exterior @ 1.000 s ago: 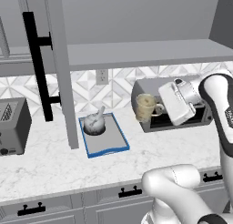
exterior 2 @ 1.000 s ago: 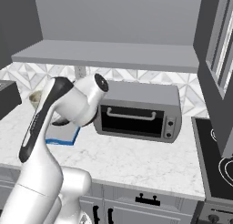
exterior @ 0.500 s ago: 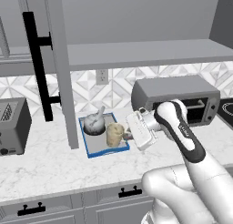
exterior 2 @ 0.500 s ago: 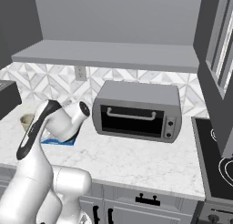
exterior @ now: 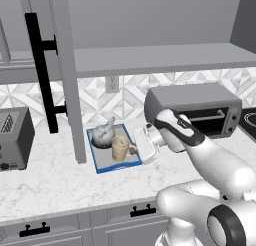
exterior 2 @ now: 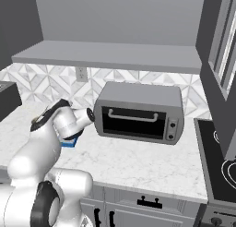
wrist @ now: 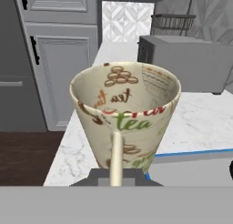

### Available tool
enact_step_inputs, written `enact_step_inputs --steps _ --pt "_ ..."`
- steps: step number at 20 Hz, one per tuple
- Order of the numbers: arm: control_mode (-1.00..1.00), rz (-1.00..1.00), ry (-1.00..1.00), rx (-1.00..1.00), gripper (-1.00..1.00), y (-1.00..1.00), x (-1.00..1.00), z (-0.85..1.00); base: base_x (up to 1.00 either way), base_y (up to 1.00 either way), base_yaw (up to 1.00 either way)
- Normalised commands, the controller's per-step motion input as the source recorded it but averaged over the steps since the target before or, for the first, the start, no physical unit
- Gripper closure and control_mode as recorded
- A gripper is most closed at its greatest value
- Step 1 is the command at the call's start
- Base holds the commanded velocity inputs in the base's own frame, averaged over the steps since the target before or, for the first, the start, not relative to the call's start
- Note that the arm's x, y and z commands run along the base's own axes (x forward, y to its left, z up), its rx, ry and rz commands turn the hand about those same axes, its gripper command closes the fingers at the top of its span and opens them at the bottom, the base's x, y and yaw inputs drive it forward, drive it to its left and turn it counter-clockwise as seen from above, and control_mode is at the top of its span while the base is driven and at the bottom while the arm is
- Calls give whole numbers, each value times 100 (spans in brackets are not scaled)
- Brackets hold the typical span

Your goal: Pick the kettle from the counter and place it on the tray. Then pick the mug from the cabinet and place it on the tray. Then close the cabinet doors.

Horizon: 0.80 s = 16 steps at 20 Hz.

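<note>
The cream-beige mug point(exterior: 120, 148) sits upright over the blue-rimmed tray point(exterior: 103, 168), just to the right of and nearer than the silver kettle point(exterior: 103, 135) that stands on the tray. I cannot tell whether the mug's base touches the tray. My gripper point(exterior: 133, 150) reaches in from the right, shut on the mug's loop handle. In the hand view the mug point(wrist: 125, 111) is close up with its handle point(wrist: 116, 159) toward me and the tray's blue rim point(wrist: 195, 153) behind it. The cabinet door point(exterior: 65, 75) stands open above the white counter point(exterior: 50, 182).
A toaster oven point(exterior: 200, 105) stands right of the tray, close behind my arm. A dark toaster point(exterior: 14, 137) is at the far left. The open door's black bar handle point(exterior: 41, 72) hangs left of the tray. A stovetop point(exterior 2: 226, 166) lies at the far right.
My arm has swung down and to the left, carrying the mug from in front of the toaster oven down to the tray beside the kettle. The grip on it has held.
</note>
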Motion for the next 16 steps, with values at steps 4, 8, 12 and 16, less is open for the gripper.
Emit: enact_step_inputs --steps 4,8,12,16 --pt "-100 0 1 0 100 14 42 -18 0 0 0" --pt "-100 0 -4 0 100 10 20 -41 0 0 0" --pt "-100 0 -13 0 100 0 16 -46 0 0 0" --pt "-100 0 -13 0 100 10 13 -39 0 0 0"
